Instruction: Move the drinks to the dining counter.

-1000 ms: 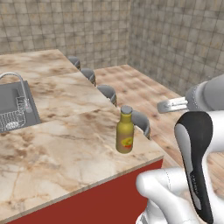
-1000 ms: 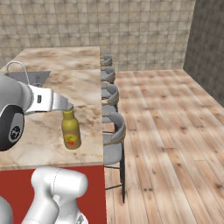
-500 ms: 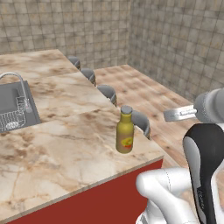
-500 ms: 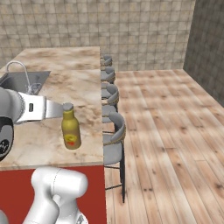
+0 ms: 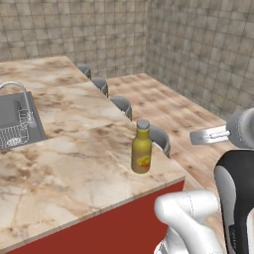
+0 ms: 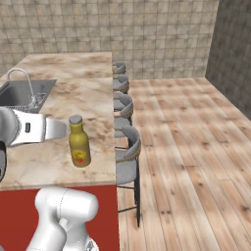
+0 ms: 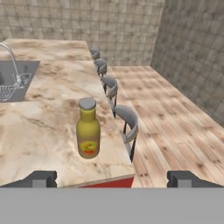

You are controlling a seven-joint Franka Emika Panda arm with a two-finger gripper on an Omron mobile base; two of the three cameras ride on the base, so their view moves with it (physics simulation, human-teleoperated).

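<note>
The tall olive-yellow bottle with a grey-tan cap stands upright near the corner of the beige marble table, while the wide-spread, empty pincer has drawn back, suggesting one drink is delivered

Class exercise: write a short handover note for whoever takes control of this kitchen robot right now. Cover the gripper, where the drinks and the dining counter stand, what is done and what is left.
Gripper: open, holding nothing, clear of the bottle.
Bottle: upright on the dining counter, near the corner by the stools, away from the sink.
Done: the bottle is delivered to the counter.
Left: the second drink, a small white container, is not on this stretch of counter; it most likely has to be fetched and set down here.
</note>
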